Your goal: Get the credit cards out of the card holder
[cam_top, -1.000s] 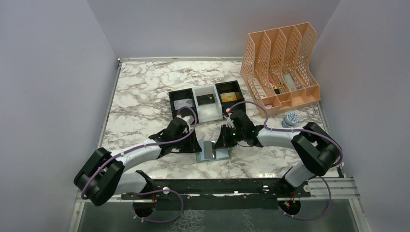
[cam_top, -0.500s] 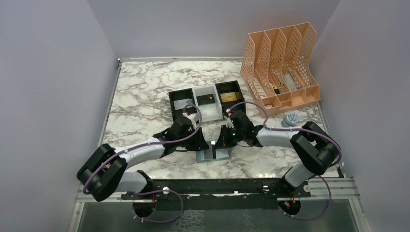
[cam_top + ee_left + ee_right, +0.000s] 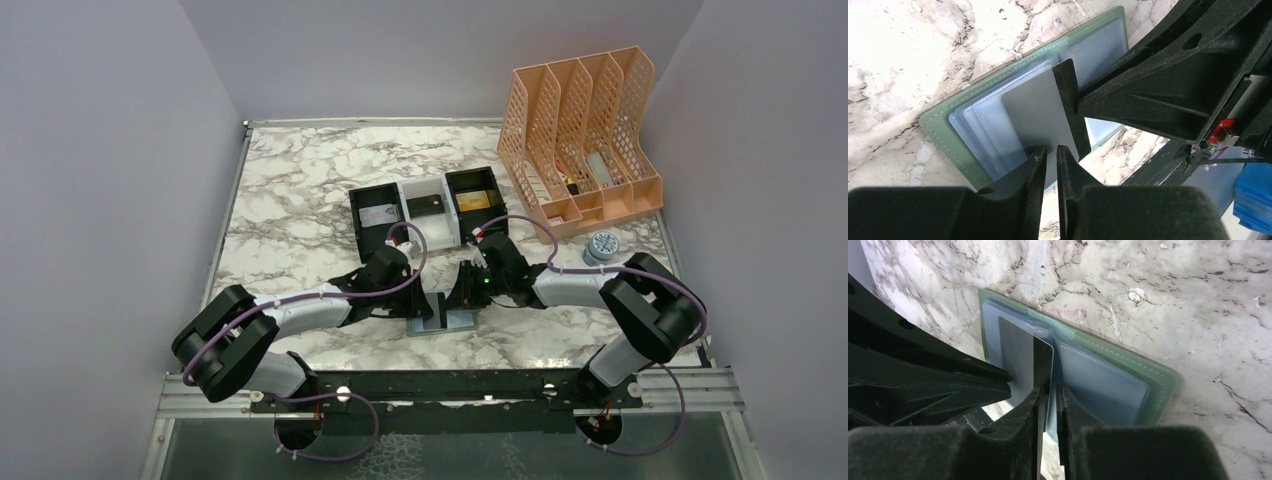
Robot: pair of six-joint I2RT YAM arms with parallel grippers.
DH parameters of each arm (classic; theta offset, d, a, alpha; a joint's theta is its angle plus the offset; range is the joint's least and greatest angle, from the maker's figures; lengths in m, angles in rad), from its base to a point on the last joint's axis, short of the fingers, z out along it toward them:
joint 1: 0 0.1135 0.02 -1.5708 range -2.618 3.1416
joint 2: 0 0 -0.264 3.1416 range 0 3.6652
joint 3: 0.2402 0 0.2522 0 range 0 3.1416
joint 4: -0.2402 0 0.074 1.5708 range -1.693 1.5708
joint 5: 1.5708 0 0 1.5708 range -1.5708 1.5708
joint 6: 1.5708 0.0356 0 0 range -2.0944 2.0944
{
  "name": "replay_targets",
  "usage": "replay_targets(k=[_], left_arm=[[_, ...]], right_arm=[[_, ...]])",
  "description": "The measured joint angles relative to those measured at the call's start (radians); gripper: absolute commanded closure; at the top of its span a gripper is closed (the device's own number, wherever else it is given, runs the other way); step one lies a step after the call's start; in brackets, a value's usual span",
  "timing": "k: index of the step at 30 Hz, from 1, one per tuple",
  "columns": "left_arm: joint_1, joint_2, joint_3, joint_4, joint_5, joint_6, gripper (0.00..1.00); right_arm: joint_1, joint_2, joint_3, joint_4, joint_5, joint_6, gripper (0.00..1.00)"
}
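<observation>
A dark card (image 3: 1040, 112) stands up out of the blue-grey pockets of the green wallet (image 3: 943, 127). The wallet lies open and flat on the tabletop (image 3: 300, 190), near the front, between the two arms. The left hand (image 3: 1050, 167) is nearly shut at the card's flat face, and the right hand (image 3: 1048, 402) has the card's edge in the thin gap between its fingers, but I cannot tell if it grips; a black and white tray (image 3: 356, 215) sits behind the wallet, not touching it
</observation>
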Motion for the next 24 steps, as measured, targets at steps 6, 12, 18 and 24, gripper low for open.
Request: replay_targets(k=[6,12,18,24], left_arm=[[-0.004,-0.007,0.002,-0.012,-0.013,0.011,0.82],[-0.005,-0.014,0.002,-0.022,-0.019,0.018,0.82],[-0.004,-0.016,0.002,-0.027,-0.021,0.022,0.79],[-0.006,-0.029,0.009,-0.043,-0.039,0.036,0.71]], right_arm=[[-0.009,0.002,-0.023,0.054,-0.008,0.054,0.7],[-0.013,0.052,-0.034,0.149,-0.07,0.077,0.9],[-0.018,0.054,-0.042,0.158,-0.068,0.082,0.99],[-0.028,-0.016,-0.055,0.123,-0.04,0.054,0.99]])
